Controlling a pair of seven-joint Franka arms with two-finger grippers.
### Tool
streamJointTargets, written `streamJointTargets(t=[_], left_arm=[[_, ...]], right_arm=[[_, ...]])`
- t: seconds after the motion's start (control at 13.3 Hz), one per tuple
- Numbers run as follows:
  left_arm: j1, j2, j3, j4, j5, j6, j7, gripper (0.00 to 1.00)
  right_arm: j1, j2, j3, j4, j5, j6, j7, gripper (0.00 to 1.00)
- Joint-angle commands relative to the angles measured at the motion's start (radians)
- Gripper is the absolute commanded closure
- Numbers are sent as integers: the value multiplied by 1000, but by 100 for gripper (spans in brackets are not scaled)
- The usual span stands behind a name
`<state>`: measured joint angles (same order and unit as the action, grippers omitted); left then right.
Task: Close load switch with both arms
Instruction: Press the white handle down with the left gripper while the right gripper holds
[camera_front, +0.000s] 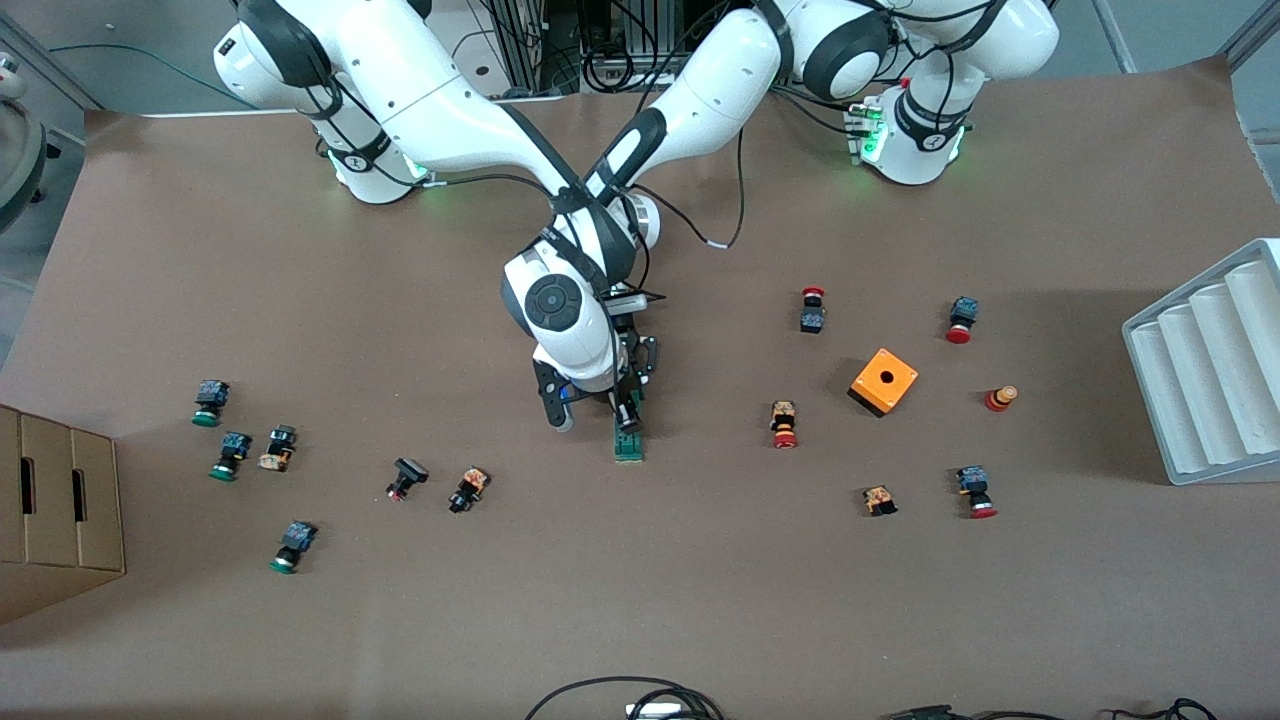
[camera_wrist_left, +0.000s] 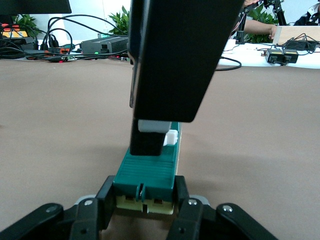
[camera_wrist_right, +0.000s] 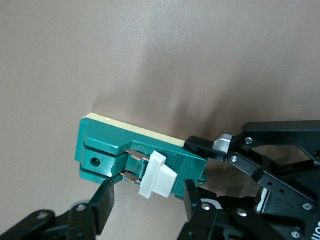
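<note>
Load switch, a narrow dark-green plastic block with a white tab on top: lies flat near the middle of the brown table, long axis pointing toward the table edge nearest the front camera. Clamped at the end farther from that camera by the left gripper, fingers closed on both side walls, probably to pin the block so it cannot slide or tip when the tab is pushed. Straddled from above by the right gripper, fingers apart with the white tab between them and a gap visible on each side, not yet gripping; looks placed to catch the tab and drive it home. Tight quarters over the block, both wrists crossing just above it, so little margin for sideways correction without the hands meeting. Plenty of bare table around the switch: small red-capped push button and orange box with a hole well apart toward the left arm's end, every table edge far off.
</note>
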<state>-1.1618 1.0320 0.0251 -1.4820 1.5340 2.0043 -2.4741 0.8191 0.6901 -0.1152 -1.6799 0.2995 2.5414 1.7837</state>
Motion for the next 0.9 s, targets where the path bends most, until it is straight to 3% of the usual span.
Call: streamJointTargets(t=[0.0,0.83], left_arm=[[5,17,-11,29,12,5,-6,49],[5,20,-11,28,12,-1,-5,49]], right_arm=[[6,6,-4,-4,27,33,-9,38],[-15,5,-6,-1,23,54,-73,53]])
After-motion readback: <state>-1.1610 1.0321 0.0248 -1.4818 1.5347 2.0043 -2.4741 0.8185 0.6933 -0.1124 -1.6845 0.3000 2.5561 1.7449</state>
